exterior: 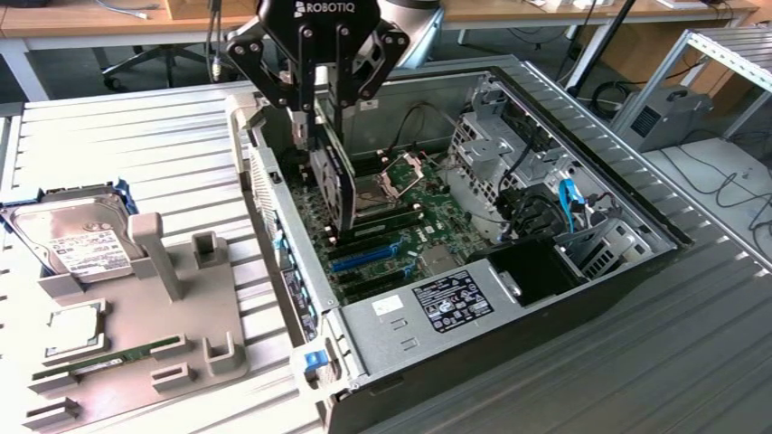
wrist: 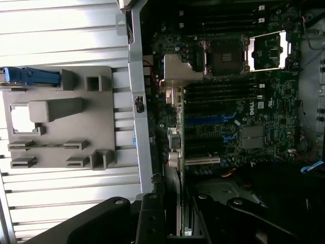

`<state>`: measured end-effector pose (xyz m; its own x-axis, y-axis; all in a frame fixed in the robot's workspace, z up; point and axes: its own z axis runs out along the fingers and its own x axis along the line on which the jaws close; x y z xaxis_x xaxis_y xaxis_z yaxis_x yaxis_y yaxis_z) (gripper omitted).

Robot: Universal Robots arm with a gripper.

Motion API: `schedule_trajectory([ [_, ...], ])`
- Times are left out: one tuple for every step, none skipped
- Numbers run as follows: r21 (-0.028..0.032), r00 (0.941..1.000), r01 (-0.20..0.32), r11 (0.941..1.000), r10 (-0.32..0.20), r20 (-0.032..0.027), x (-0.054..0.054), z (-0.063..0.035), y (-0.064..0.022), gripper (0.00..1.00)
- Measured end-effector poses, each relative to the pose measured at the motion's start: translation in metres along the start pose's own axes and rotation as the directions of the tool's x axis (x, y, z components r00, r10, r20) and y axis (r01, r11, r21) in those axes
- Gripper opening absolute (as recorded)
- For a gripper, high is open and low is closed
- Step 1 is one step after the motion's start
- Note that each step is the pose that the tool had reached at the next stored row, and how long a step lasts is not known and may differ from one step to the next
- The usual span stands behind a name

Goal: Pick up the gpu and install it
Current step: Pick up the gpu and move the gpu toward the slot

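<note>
The gpu (exterior: 334, 185) hangs on edge inside the open computer case (exterior: 609, 167), a dark card with a green board, just above the motherboard (exterior: 425, 206). My gripper (exterior: 321, 113) is shut on the card's upper edge. The card's lower edge stands over the blue expansion slots (exterior: 362, 258), near the case's rear wall. In the wrist view the gpu (wrist: 174, 142) appears edge-on, its silver bracket beside the case wall, running out from between my fingers (wrist: 152, 218). The blue slot (wrist: 208, 121) lies crosswise to it. I cannot tell whether the card touches the slot.
On the exterior view's left a grey parts tray (exterior: 145, 344) holds a hard drive (exterior: 79, 240), a processor (exterior: 75, 330) and a RAM stick (exterior: 108, 360). Inside the case stand the power supply (exterior: 447, 298), the drive cage (exterior: 494, 145) and loose cables (exterior: 567, 199).
</note>
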<state>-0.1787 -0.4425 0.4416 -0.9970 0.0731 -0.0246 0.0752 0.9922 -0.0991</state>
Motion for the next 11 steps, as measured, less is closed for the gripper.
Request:
schedule_trajectory([
  [0.0,1.0,0.0,1.0,0.0,0.0,-0.0006,0.0,0.0,0.26],
  [0.0,1.0,0.0,1.0,0.0,0.0,-0.0006,0.0,0.0001,0.26],
  [0.0,1.0,0.0,1.0,0.0,0.0,-0.0008,0.0,0.0001,0.26],
  [0.0001,1.0,0.0,1.0,0.0,0.0,-0.0012,0.0,0.0001,0.26],
  [0.0,1.0,0.0,1.0,0.0,0.0,-0.0016,0.0,0.0002,0.26],
  [0.0,1.0,0.0,1.0,0.0,0.0,-0.0025,0.0001,0.0003,0.26],
  [0.0,1.0,0.0,1.0,0.0,0.0,-0.0032,0.0001,0.0003,0.26],
  [0.0001,1.0,0.0,1.0,0.0,0.0,-0.004,0.0001,0.0003,0.26],
  [0.0,1.0,0.0,1.0,0.0,0.0,-0.0044,0.0001,0.0003,0.26],
  [0.0,1.0,0.0,1.0,0.0,0.0,-0.0047,0.0001,0.0003,0.26],
  [0.0,1.0,0.0,1.0,0.0,0.0,-0.0052,0.0001,0.0004,0.26],
])
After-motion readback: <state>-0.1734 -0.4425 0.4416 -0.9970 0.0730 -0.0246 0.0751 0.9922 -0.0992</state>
